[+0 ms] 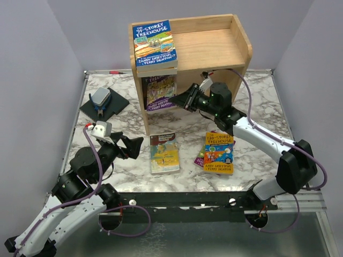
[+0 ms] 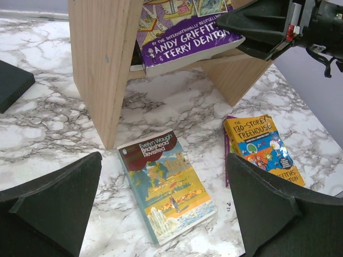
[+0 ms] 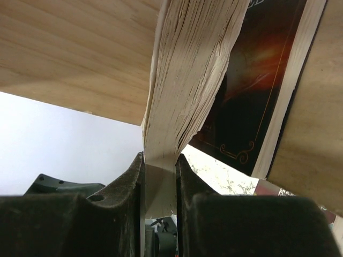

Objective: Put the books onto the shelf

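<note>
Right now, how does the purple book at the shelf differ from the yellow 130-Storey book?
The purple book is held nearly flat, slightly tilted, in the lower tier of the shelf; the yellow book lies flat on the table. The right gripper is shut on the purple book's edge; no gripper touches the yellow book. Both are paperbacks by Griffiths and Denton.

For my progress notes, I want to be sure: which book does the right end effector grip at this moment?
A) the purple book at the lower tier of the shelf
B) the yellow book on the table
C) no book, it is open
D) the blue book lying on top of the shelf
A: the right end effector is shut on the purple book at the lower tier of the shelf; in the right wrist view its fingers pinch the book's edge.
</note>
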You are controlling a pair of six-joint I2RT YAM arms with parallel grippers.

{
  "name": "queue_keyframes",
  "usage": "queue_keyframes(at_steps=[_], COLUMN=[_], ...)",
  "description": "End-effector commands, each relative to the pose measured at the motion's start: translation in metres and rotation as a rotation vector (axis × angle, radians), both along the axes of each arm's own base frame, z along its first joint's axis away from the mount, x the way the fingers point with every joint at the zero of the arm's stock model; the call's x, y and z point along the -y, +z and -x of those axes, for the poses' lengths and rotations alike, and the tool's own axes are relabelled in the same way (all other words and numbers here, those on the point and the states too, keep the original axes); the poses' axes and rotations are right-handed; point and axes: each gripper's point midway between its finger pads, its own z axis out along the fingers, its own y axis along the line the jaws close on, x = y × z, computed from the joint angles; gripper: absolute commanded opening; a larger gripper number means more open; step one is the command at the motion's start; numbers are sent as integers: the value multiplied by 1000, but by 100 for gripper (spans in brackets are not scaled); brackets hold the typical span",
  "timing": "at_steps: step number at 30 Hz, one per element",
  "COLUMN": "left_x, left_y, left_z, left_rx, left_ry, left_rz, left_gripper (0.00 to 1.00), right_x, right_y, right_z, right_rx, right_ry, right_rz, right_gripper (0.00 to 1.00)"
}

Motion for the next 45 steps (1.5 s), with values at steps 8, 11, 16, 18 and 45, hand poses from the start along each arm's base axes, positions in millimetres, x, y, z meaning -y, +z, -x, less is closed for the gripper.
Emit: queue_keyframes(at_steps=[8, 11, 16, 18, 45], left_x=[3, 3, 2, 2, 5], left_y=[-1, -1, -2, -2, -6], left_z=[-1, -1, -1, -1, -4], left_rx=[11, 10, 10, 10, -7], left_ry=[-12, -11, -10, -9, -9], left_rz=[-9, -9, -9, -9, -24], left_gripper=[99, 99, 99, 99, 99], right_x=[-13, -15, -17, -17, -23], right_y=[20, 16, 7, 2, -33], right_z=[-16, -21, -29, -32, -36], right_rx=[52, 33, -6, -21, -90], right_ry=[165, 168, 166, 158, 189], right_rz=[-70, -83, -94, -98, -73], right_gripper=[1, 1, 1, 1, 13])
